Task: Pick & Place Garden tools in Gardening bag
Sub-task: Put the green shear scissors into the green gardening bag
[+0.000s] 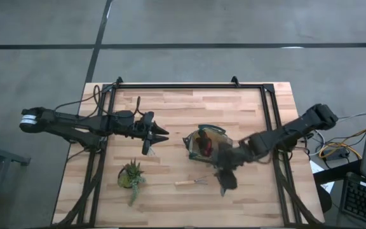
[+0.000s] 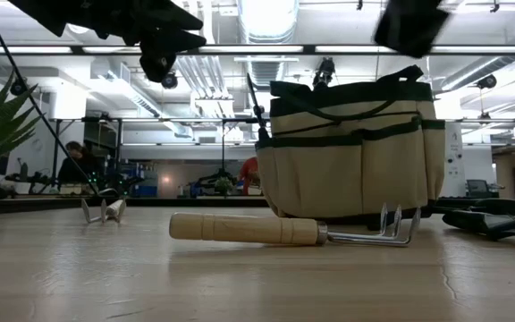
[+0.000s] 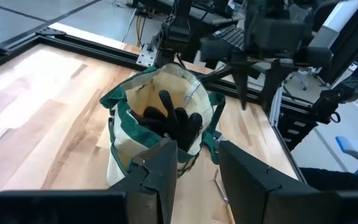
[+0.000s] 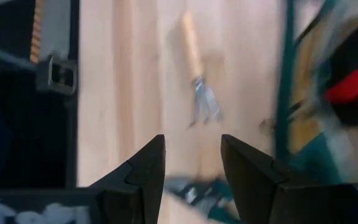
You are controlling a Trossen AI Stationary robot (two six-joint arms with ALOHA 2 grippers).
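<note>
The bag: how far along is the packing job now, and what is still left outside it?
Done: the glove already lies inside the bag. In hand: nothing; the right gripper hangs with open, empty jaws above the shears. The left gripper waits beside the bag, holding nothing. Left: the wooden-handled rake on the table, the shears beside the bag and a second pronged tool under the left gripper.

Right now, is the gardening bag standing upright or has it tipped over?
Upright. In the low view the gardening bag stands on its base with its handles up; the left wrist view looks down into its open mouth, where the glove lies.
</note>
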